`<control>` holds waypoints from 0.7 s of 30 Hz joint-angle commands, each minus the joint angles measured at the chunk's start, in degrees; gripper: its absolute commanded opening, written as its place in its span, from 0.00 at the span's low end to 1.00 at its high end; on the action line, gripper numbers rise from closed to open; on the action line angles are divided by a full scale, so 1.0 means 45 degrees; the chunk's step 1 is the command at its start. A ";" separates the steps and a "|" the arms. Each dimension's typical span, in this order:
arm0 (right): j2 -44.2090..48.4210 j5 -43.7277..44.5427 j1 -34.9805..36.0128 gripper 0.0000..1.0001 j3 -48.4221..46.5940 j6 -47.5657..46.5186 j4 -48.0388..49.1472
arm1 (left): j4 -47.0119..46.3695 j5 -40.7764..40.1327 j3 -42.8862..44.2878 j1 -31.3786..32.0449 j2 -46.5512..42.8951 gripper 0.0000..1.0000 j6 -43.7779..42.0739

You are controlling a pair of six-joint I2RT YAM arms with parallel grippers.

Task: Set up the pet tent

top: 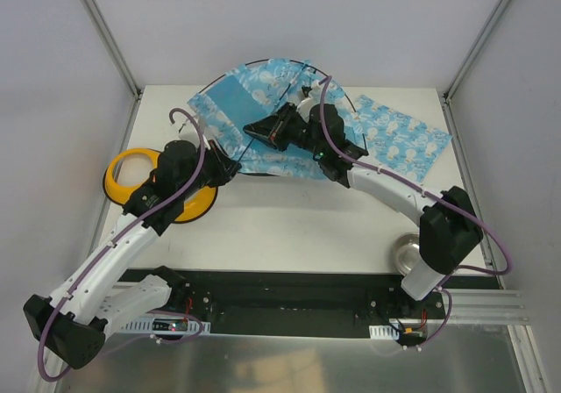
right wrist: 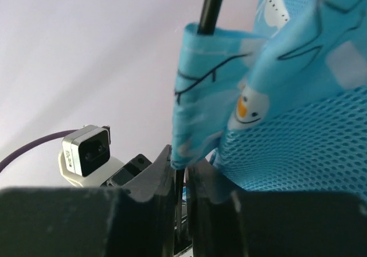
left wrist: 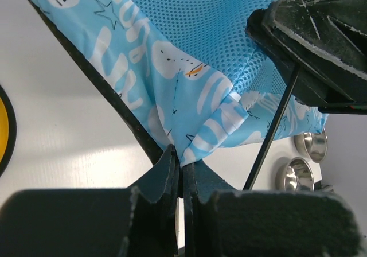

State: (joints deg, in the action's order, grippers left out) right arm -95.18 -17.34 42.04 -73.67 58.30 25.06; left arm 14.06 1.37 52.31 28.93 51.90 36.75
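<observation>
The left hand pinched a hem corner of the pet tent, which stood half-raised at the far middle of the bench — poles bowed, shape unfinished. The right hand seemed clamped on its pole sleeve.

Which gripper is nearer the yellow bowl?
Left. The left gripper grips the tent edge just right of the bowl; the right gripper holds the tent farther right.

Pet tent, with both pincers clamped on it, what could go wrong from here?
The left pincer pinches only a small fold of the pet tent; it might slip free. The right pincer grips the fabric sleeve holding a thin black pole, which could spring loose.
</observation>
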 commanded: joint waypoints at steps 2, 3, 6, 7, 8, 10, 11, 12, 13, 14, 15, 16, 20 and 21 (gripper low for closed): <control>0.0581 0.0690 0.0090 0.28 -0.0192 -0.1043 -0.2207 | -0.0508 -0.1201 0.0640 0.0115 0.0127 0.00 0.0895; 0.0816 0.0690 0.0149 0.31 -0.0114 -0.1100 -0.2461 | -0.0528 -0.1279 0.0679 0.0115 0.0204 0.00 0.0953; 0.1364 0.0748 0.0422 0.42 -0.0055 -0.1393 -0.3339 | -0.0528 -0.1572 0.0699 0.0115 0.0419 0.00 0.1109; 0.1500 0.0807 0.0520 0.45 -0.0055 -0.1529 -0.3651 | -0.0528 -0.1612 0.0699 0.0115 0.0517 0.00 0.1187; 0.1598 0.0827 0.0617 0.48 -0.0036 -0.1589 -0.3867 | -0.0528 -0.1670 0.0737 0.0115 0.0576 0.00 0.1227; 0.1697 0.0691 0.0832 0.51 -0.0016 -0.1725 -0.4161 | -0.0547 -0.1749 0.0796 0.0115 0.0732 0.00 0.1305; 0.1774 0.0767 0.0988 0.51 0.0042 -0.1784 -0.4259 | -0.0567 -0.1768 0.0835 0.0115 0.0829 0.00 0.1286; 0.1795 0.0768 0.1086 0.51 0.0062 -0.1881 -0.4318 | -0.0586 -0.1807 0.0874 0.0134 0.0888 0.00 0.1305; 0.1795 0.0807 0.1203 0.50 0.0101 -0.1940 -0.4396 | -0.0606 -0.1885 0.0913 0.0115 0.0927 0.00 0.1305; 0.1833 0.0962 0.1282 0.49 0.0140 -0.1999 -0.4551 | -0.0606 -0.1905 0.0933 0.0115 0.0947 0.00 0.1344; 0.1892 0.1041 0.1418 0.48 0.0179 -0.2038 -0.4630 | -0.0625 -0.1982 0.0952 0.0115 0.1005 0.00 0.1383; 0.1970 0.1158 0.1516 0.47 0.0257 -0.2135 -0.4631 | -0.0645 -0.2003 0.0972 0.0115 0.1025 0.00 0.1422; 0.2419 0.2153 0.2023 0.47 0.0725 -0.2409 -0.4339 | -0.0703 -0.1925 0.1050 0.0115 0.1162 0.00 0.1462; 0.2497 0.2426 0.2083 0.46 0.0765 -0.2448 -0.4222 | -0.0723 -0.1905 0.1050 0.0115 0.1220 0.00 0.1462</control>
State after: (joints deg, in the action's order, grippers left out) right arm -87.96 -10.85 49.43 -71.48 50.74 5.34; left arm 15.81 -4.73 54.72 29.32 56.31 41.54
